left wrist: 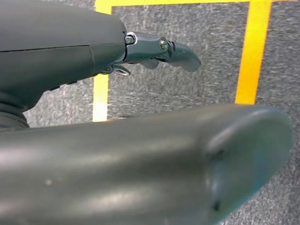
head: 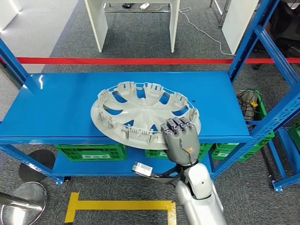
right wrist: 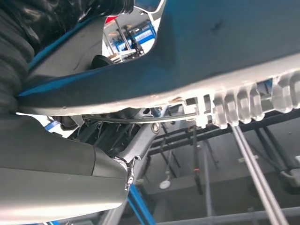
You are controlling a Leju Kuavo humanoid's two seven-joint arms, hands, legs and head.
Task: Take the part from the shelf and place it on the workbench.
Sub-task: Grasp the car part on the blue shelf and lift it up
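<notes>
A grey wheel cover (head: pixel 141 110), inner side up, lies on the blue shelf board (head: pixel 53 103) with its near rim over the front edge. My right hand (head: pixel 180 139) grips that near right rim, fingers curled over the top. In the right wrist view the cover's rim (right wrist: pixel 233 101) runs just above the hand's fingers (right wrist: pixel 141 140), which close on it. My left hand (left wrist: pixel 106 117) hangs above the grey carpet with its fingers (left wrist: pixel 166 49) stretched out and nothing in them.
Blue uprights (head: pixel 263 47) frame the shelf at the right and left. Green crates (head: pixel 90 151) sit on the lower level. Yellow floor tape (head: pixel 120 205) marks a box below; a red line (head: pixel 106 60) crosses the carpet behind. White desk legs (head: pixel 97 23) stand beyond.
</notes>
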